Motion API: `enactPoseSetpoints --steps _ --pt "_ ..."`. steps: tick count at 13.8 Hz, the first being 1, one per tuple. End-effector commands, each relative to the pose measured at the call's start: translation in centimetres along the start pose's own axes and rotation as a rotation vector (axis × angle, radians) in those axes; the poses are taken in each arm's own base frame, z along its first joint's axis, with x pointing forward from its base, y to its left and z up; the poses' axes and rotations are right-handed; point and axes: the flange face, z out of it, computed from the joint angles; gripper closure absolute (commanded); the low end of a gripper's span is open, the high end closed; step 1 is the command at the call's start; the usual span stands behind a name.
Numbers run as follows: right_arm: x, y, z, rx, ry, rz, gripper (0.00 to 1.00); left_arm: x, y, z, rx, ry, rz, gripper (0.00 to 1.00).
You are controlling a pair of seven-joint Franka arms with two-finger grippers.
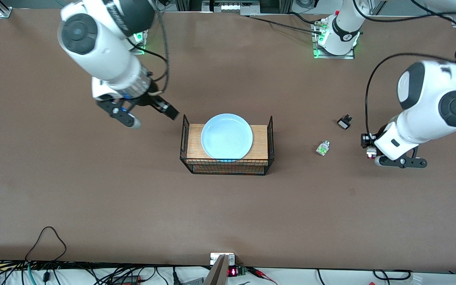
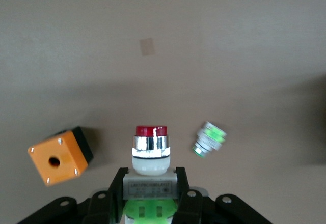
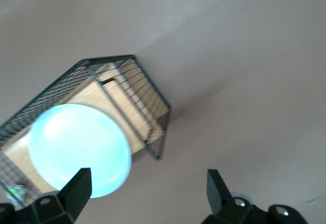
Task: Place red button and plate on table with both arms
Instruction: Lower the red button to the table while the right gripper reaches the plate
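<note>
Two tools over the brown table (image 1: 93, 213): left (image 2: 150, 193) pinching the red button (image 2: 150, 150), right (image 3: 147, 191) spread.

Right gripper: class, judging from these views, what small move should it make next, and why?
Probably travel over the plate and descend toward its rim. The right gripper hangs open beside the wire basket, empty, while the plate rests in it on the wooden board. The left gripper already holds the red button.
</note>
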Motion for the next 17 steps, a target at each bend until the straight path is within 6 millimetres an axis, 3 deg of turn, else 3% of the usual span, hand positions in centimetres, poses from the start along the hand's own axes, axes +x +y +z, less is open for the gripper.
enactPoseSetpoints --steps 1,3,5,10,13,15,17 --pt "-1.3 -2.8 1.8 0.049 0.003 0.127 0.0 -0.2 -0.7 5.9 -0.009 -0.001 0.013 0.66" --pt "-1.1 -3.3 4.2 0.027 -0.003 0.186 0.0 0.8 -0.6 10.2 0.005 -0.014 0.017 0.66" --pt "-2.6 -4.8 6.5 0.044 0.004 0.23 0.0 1.2 -0.5 13.4 0.013 -0.011 0.022 0.66" --pt "-5.6 -6.9 11.0 0.06 0.007 0.337 0.0 0.2 -2.5 18.4 0.025 0.024 0.056 0.66" --pt "-5.6 -7.0 12.7 0.033 0.0 0.343 0.0 -0.7 -2.7 20.0 0.025 0.029 0.05 0.63" --pt "-5.8 -6.7 13.9 0.004 -0.004 0.34 0.0 -0.9 -2.7 20.5 -0.003 0.023 0.013 0.47" --pt "-6.8 -6.7 15.1 -0.02 -0.005 0.331 0.0 -0.8 -2.7 20.0 -0.01 0.023 0.005 0.05"
